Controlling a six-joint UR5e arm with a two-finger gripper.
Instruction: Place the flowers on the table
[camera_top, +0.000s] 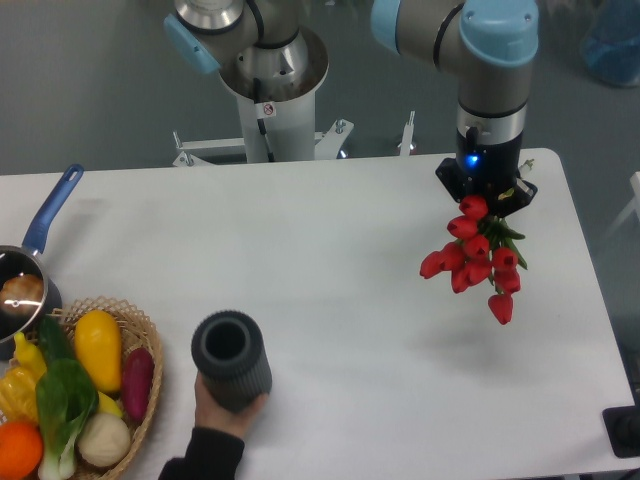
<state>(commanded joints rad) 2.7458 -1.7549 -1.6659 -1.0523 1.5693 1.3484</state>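
A bunch of red tulips (473, 262) with green leaves hangs blossoms-down from my gripper (487, 200) at the right side of the white table (330, 260). The gripper is shut on the flower stems, which are hidden between the fingers. The bunch is held above the table surface; its shadow falls on the table below and to the left.
A human hand (222, 408) holds a dark grey ribbed vase (232, 361) at the front left. A wicker basket (140, 330) with vegetables sits at the front left corner. A pot with a blue handle (50, 215) is at the left edge. The arm's base (270, 90) stands behind the table.
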